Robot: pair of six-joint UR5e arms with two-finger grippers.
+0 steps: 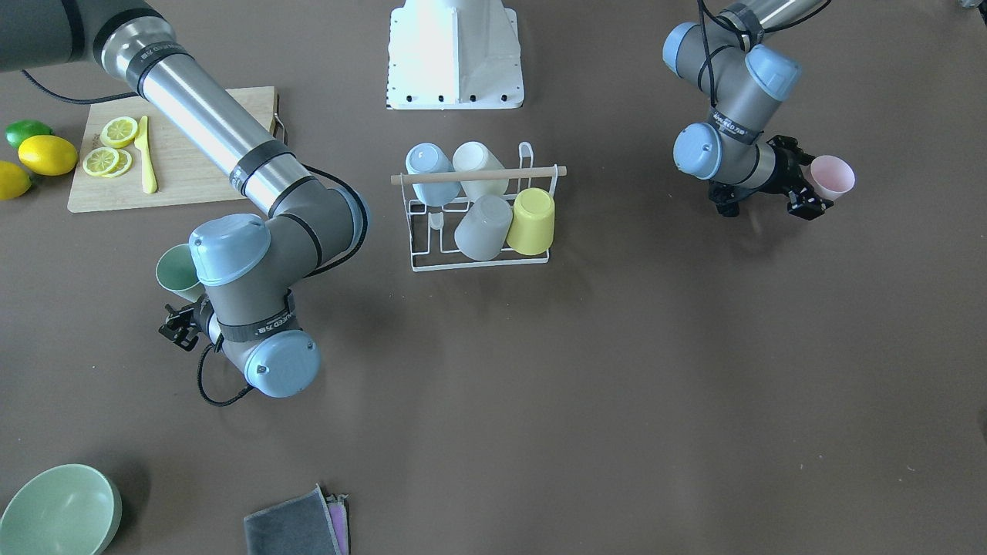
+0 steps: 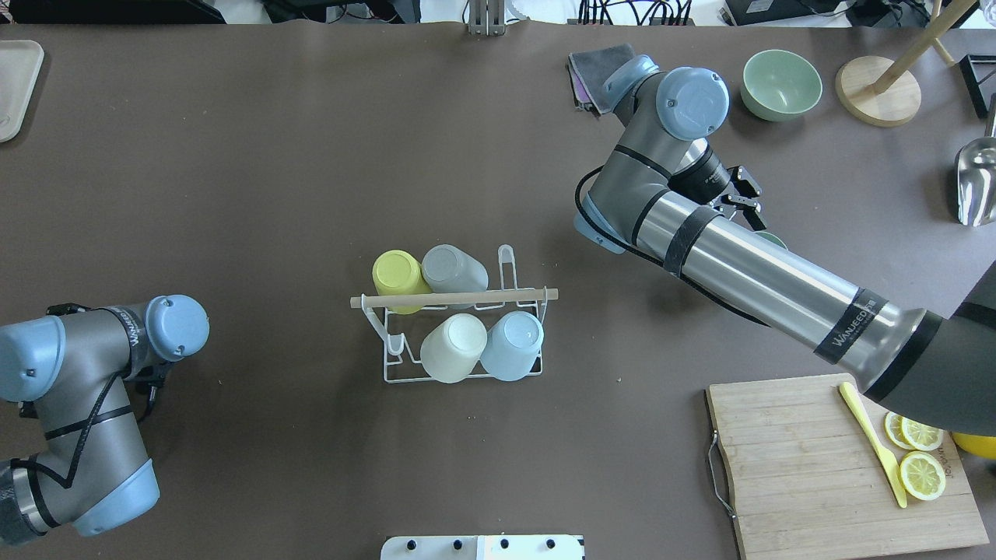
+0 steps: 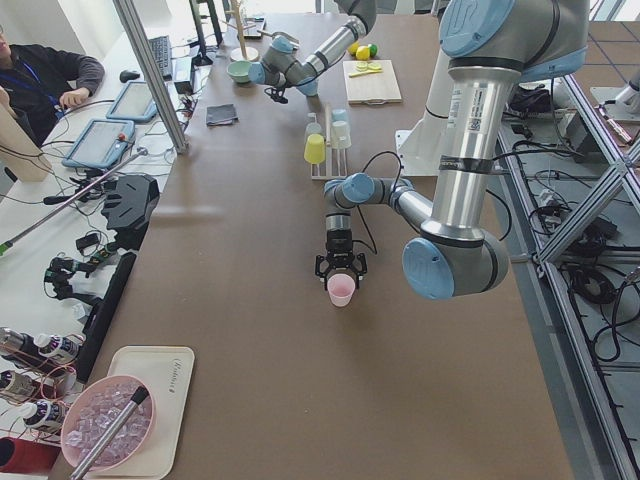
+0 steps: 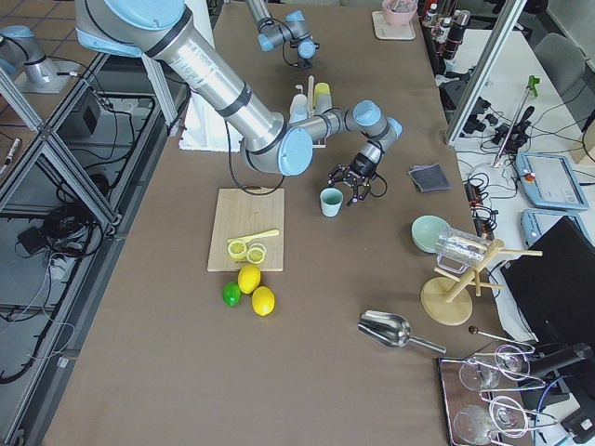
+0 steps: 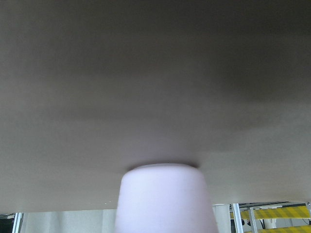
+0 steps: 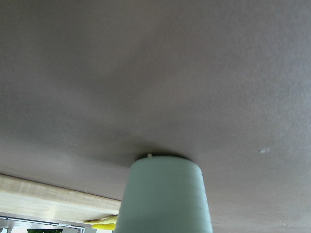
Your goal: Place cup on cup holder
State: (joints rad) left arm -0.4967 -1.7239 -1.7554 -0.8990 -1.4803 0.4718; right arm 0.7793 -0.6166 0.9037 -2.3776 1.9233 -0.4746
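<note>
- Pink cup (image 1: 834, 177) stands mouth up on the table (image 1: 617, 385), well apart from the cup holder (image 1: 422, 267) and out toward the robot's left end.
- Left gripper (image 1: 816, 182) comes in from the side with a finger on either flank of the pink cup. Whether they pinch it or only bracket it cannot be told, and the left wrist view shows the cup base on the tabletop.
- Right gripper (image 4: 346, 186) sits right at a green cup (image 1: 173, 271), partly hidden by the arm, so its grip cannot be told either. The right wrist view shows that base down on the table too.
- Step, as a judgement: grasp stage, neither cup lifted yet.
- Next move likely calls for a firm clamp, a lift, an inversion and a carry to a bare prong, staying clear of the rod and the neighbouring cups.
- Holder carries four inverted cups: blue cup (image 1: 428, 166), cream cup (image 1: 478, 164), grey cup (image 1: 484, 227), yellow cup (image 1: 532, 222). Two corner prongs look free.
- Pink and green cups look empty, as does the green bowl (image 1: 58, 512).
</note>
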